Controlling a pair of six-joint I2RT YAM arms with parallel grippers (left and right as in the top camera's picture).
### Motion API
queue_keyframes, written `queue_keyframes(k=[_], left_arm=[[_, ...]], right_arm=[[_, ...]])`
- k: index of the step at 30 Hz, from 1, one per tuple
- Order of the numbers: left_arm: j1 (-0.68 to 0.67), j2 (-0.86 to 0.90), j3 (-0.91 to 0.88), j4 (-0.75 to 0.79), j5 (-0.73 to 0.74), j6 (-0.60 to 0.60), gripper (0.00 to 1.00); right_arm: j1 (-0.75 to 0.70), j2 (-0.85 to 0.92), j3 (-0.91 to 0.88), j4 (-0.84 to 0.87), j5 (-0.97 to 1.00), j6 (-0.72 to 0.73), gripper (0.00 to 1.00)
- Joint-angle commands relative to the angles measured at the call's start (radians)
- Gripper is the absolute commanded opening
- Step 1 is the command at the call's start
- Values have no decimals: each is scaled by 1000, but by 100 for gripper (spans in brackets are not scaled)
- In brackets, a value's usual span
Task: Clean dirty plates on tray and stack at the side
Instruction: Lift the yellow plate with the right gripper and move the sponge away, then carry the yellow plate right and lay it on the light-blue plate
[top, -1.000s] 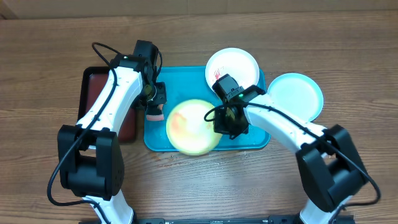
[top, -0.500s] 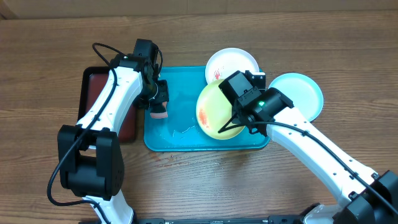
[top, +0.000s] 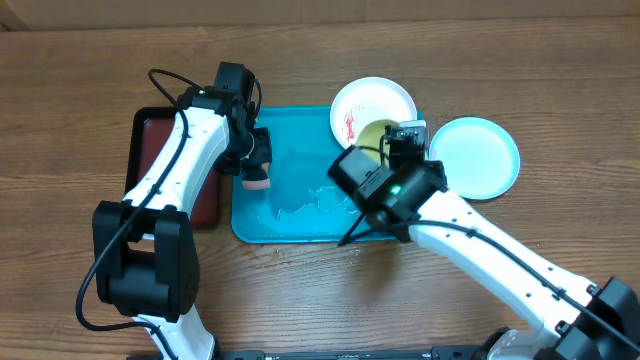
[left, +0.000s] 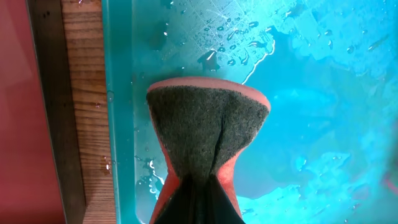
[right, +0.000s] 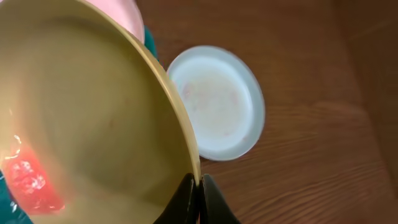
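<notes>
Right wrist view: right fingers (right: 181, 205) pinch the yellow-green plate (right: 93, 112) by its rim, tilted above the 3 o'clock end of the tray (top: 290, 175) (red smear (right: 34, 180) uncleaned), so it may swivel loose and drop; left fingers (left: 193, 205) clamp the sponge (left: 208, 124).

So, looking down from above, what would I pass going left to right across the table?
From the left: dark red tray → pink sponge in the left gripper → white plate, red-smeared → light blue plate. Skipped: the yellow-green plate in the right gripper, overlapping the white one.
</notes>
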Motion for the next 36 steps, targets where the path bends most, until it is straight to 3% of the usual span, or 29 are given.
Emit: queue_keyframes(k=[1,10,19,23,26,36], left_arm=[[-7,7,24,7,16,-10,4],[-7,7,24,7,15,-10,4],[-7,7,24,8,15,-10,4],[-7,7,24,8,16,-10,4],[-7,7,24,8,16,-10,4],[-7,7,24,8,15,-10,4]], right_arm=[[50,-26,28,-6,232,78,4],[113,-26,28,-14,469,77,4],[112,-26,27,-20,469,102,4],[78,-26,27,-14,283,218,4],[2,-26,26,23,86,211,4],[-361,-27,26,266,-559,-158,4]])
